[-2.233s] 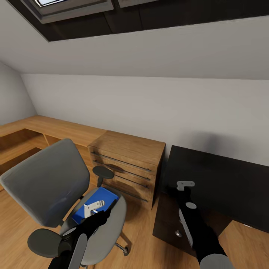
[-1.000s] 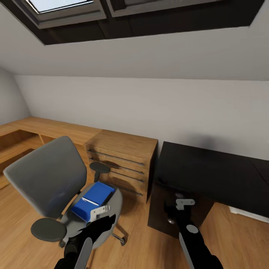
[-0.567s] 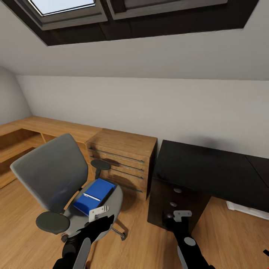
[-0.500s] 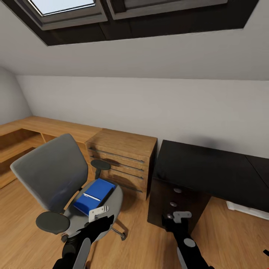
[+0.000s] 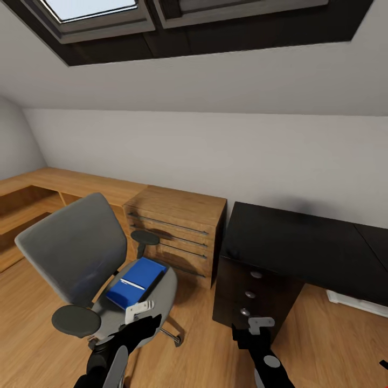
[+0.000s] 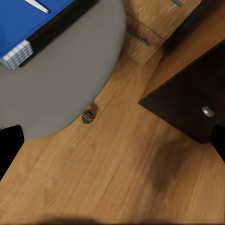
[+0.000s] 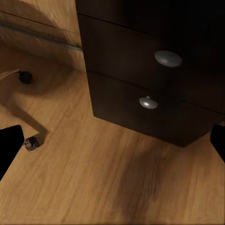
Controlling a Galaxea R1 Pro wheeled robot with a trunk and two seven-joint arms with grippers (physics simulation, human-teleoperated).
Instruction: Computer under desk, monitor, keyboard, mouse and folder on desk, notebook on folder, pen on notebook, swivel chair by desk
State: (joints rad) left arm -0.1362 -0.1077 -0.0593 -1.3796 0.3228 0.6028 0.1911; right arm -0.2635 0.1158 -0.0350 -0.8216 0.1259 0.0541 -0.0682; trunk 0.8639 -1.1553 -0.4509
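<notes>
The swivel chair (image 5: 73, 253), with its grey back and black armrests, stands at the left on the wood floor. On its seat (image 6: 70, 79) lies the blue folder (image 5: 137, 276) with a thin white pen (image 5: 131, 284) on top. A dark-edged layer shows under the blue top (image 6: 28, 21). My left gripper (image 5: 139, 311) hovers open over the seat's front edge, short of the folder. My right gripper (image 5: 260, 323) is open and low in front of the desk's drawers. The black desk (image 5: 307, 245) runs along the back wall at the right. Monitor and keyboard are out of view.
An oak drawer chest (image 5: 178, 229) stands between chair and desk, and low oak shelving (image 5: 59, 186) runs along the left wall. The black drawer unit (image 7: 140, 70) under the desk has round knobs (image 7: 148, 102). A chair caster (image 6: 88, 116) rests on the floor. A sloped ceiling hangs overhead.
The camera shifted a little about a second ago. Since then both arms have dropped lower in the head view, the right one more. The folder and chair have stayed put.
</notes>
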